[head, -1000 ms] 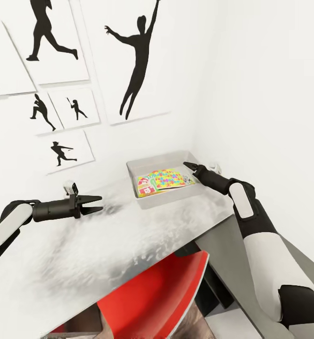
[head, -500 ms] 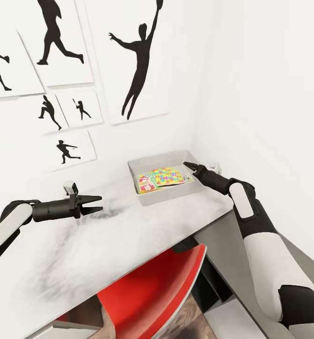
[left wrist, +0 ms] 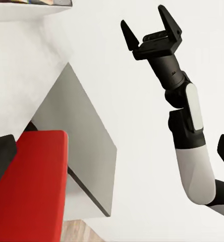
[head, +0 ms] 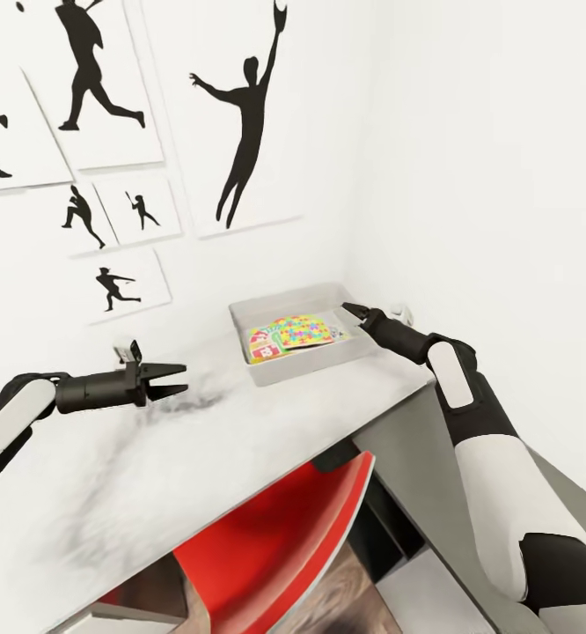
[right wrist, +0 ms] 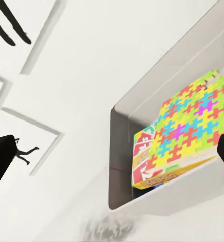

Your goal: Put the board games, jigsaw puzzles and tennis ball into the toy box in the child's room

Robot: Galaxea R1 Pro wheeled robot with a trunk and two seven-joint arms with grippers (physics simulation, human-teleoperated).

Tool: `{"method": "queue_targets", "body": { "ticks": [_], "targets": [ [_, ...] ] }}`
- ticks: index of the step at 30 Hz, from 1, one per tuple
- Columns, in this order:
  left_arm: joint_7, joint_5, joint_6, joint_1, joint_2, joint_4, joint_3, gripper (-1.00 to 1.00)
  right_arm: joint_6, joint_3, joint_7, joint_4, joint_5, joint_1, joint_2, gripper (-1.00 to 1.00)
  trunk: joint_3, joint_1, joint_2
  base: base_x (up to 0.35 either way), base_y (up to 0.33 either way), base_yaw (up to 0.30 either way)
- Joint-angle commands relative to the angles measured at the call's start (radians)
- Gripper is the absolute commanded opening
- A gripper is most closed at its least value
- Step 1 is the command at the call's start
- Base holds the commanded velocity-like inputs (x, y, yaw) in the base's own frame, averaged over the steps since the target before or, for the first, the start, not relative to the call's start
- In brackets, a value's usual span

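Nearest in the head view, the red chair (head: 275,546) sits tucked under the front edge of the light-grey table (head: 196,458), its seat back showing below the tabletop. To the right, the right arm rises from a white upper segment through a black elbow and forearm, reaching forward and slightly inward so that the right gripper (head: 356,310) hangs just above the back right rim of the toy box (head: 267,370). In the left wrist view that same gripper (left wrist: 151,31) shows its two fingers spread well apart with nothing between them. On the left, the left arm stretches out roughly level over the tabletop, forearm pointing toward the middle of the table, and the left gripper (head: 177,379) has its two black fingers parted in a narrow fork, holding nothing, well apart from the toy box. Farther back, the toy box stands on the table near the corner of the white walls. Inside it lies a jigsaw puzzle (head: 303,329) of bright interlocking pieces, resting on top of a board game (head: 262,345) whose yellow, green and red print shows at its left edge. The right wrist view shows the puzzle (right wrist: 192,126) overlapping the game box (right wrist: 142,156) within the bin (right wrist: 117,151). Beyond, black silhouette pictures (head: 240,114) of ball players hang on the wall.
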Motion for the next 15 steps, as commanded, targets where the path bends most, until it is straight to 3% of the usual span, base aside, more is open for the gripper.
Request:
{"method": "queue_targets", "body": {
  "ticks": [1,7,15],
  "targets": [
    [-0.004,-0.001,0.002,-0.002,0.003,0.001,0.006,1.0,0.006,-0.002,0.003,0.0,0.001,-0.001,0.0,1.0,-0.001,0.001,-0.002,-0.002,0.0,-0.148],
    [-0.004,-0.002,0.002,-0.003,0.058,0.002,0.029,1.0,0.006,-0.002,0.002,0.004,0.001,-0.001,0.0,1.0,0.005,0.001,-0.002,-0.034,0.0,-0.129],
    [-0.004,-0.002,0.002,-0.003,0.078,0.002,0.03,1.0,0.005,-0.002,0.002,0.005,0.001,-0.001,0.001,1.0,0.007,0.001,-0.002,-0.241,0.0,-0.042]
  ]
}}
